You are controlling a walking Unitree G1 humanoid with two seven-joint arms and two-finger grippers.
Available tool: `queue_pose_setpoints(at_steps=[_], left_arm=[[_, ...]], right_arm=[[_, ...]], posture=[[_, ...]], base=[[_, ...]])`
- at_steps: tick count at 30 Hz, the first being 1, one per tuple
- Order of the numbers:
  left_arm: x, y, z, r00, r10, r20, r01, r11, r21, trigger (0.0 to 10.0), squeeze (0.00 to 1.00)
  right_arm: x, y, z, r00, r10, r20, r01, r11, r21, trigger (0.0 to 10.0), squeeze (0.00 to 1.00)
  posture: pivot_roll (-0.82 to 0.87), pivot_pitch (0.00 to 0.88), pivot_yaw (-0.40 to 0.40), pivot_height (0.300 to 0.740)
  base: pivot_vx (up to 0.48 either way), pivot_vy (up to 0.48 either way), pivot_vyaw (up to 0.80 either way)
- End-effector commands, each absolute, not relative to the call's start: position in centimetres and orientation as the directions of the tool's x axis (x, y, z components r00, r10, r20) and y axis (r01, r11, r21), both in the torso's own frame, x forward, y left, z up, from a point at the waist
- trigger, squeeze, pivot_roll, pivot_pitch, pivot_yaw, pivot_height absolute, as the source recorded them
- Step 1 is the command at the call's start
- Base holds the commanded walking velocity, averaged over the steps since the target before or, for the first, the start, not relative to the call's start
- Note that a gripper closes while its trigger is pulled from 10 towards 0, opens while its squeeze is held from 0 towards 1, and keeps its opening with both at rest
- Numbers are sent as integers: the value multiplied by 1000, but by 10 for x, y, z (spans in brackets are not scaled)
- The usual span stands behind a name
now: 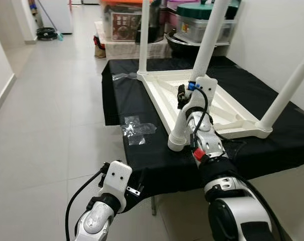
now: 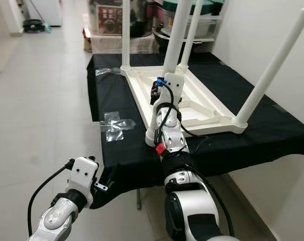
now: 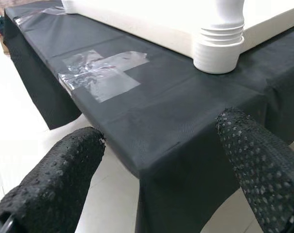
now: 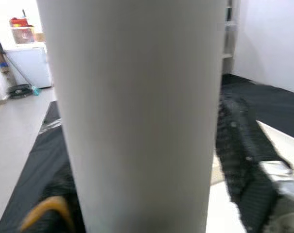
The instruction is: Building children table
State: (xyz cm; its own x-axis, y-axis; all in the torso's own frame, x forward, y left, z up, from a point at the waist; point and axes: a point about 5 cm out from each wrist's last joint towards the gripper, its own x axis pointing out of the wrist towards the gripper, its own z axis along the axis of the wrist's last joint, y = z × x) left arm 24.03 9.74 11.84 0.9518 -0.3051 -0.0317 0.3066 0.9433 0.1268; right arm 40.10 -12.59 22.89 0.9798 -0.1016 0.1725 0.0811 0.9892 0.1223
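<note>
Upside down on a black-draped table (image 1: pixel 141 150) lies the white children's table (image 1: pixel 192 100), legs up. Right gripper (image 1: pixel 184 95) clamps the near-corner leg (image 1: pixel 204 50). Left gripper (image 3: pixel 161 179) hovers wide open, empty, off the edge. Lidded storage bins (image 1: pixel 199 22) stand behind, contents unclear.

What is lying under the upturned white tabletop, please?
The white tabletop rests upside down on a black cloth that hangs over the edges. Whatever supports the cloth is covered.

Pale tiled floor (image 1: pixel 51 100), white walls (image 1: pixel 272 35), stacked storage bins (image 1: pixel 202 22)
</note>
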Motion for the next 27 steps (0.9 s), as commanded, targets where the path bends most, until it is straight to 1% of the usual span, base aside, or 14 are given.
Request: queue_pose_setpoints(at_steps=[1,2,3,5,6,7,8,10,11,13,15,17,20,27], left_arm=[[240,98,114,953,-299,-55,304,944,127,10000,0],[240,98,114,953,-299,-55,304,944,127,10000,0],[240,98,114,953,-299,-55,304,944,127,10000,0],[240,97,113,952,-300,-56,304,944,126,10000,0],[240,97,113,952,-300,-56,304,944,126,10000,0],[240,97,113,952,-300,-58,305,944,127,10000,0],[240,97,113,952,-300,-58,305,944,127,10000,0],[240,97,112,951,-302,-59,307,943,128,10000,0],[240,97,112,951,-302,-59,307,943,128,10000,0],[239,97,112,951,-302,-61,308,943,129,10000,0],[239,97,112,951,-302,-61,308,943,129,10000,0],[239,96,111,951,-302,-63,308,943,130,10000,0],[239,96,112,951,-302,-61,307,943,129,10000,0],[237,96,111,952,-301,-62,307,943,128,10000,0]], right_arm=[[402,-135,224,980,-107,165,84,986,141,10000,576],[402,-136,222,984,-53,167,26,987,159,10000,0],[402,-136,222,984,-53,167,26,987,159,10000,0],[404,-135,217,965,206,159,-238,945,222,10000,0],[404,-135,217,965,206,159,-238,945,222,10000,0],[403,-133,216,902,397,167,-429,862,270,10000,0],[403,-133,216,902,397,167,-429,862,270,10000,0],[397,-132,219,762,617,195,-646,710,279,10000,0],[397,-132,219,762,617,195,-646,710,279,10000,0],[388,-125,224,577,793,196,-812,534,234,10000,0],[388,-125,224,577,793,196,-812,534,234,10000,0],[383,-118,230,432,881,193,-896,394,206,10000,0],[382,-111,236,345,923,170,-935,324,143,10000,0],[389,-89,250,336,929,151,-942,330,65,10000,0]], posture=[[62,68,-103,740],[62,62,-104,740],[62,62,-104,740],[68,55,-106,740],[68,55,-106,740],[69,48,-107,740],[69,48,-107,740],[72,45,-107,740],[72,45,-107,740],[78,40,-111,740],[78,40,-111,740],[86,37,-117,740],[88,36,-117,740],[92,36,-119,740]], base=[[0,0,0],[0,0,0],[0,0,0],[0,0,0],[0,0,0],[0,0,0],[0,0,0],[0,0,0],[0,0,0],[0,0,0],[0,0,0],[0,0,0],[0,0,0],[0,0,0]])
